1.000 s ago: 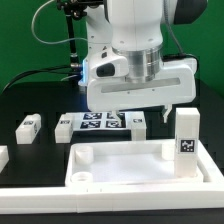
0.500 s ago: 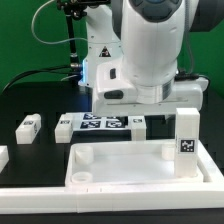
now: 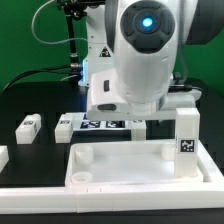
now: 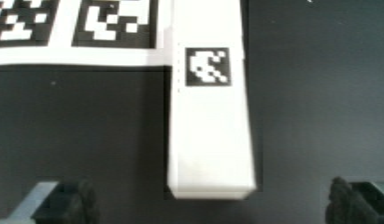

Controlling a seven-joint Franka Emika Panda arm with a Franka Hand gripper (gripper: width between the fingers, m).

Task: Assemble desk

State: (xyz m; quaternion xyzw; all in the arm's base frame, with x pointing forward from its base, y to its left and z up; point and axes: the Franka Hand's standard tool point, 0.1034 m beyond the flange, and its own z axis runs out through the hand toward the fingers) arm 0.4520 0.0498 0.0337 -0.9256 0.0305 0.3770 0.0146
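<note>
In the exterior view, your tabletop panel (image 3: 120,168) lies near, with one leg post (image 3: 185,135) upright at its near right corner. The arm hides the jaws. In the wrist view, the jaws stand wide apart and empty, flanking the end of a lying leg (image 4: 215,120) beside the marker board (image 4: 82,25), likely lined up to grasp it.

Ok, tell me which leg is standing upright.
The leg on the exterior view's right, at the tabletop's corner, its tag facing the camera. The other legs all lie flat.
</note>
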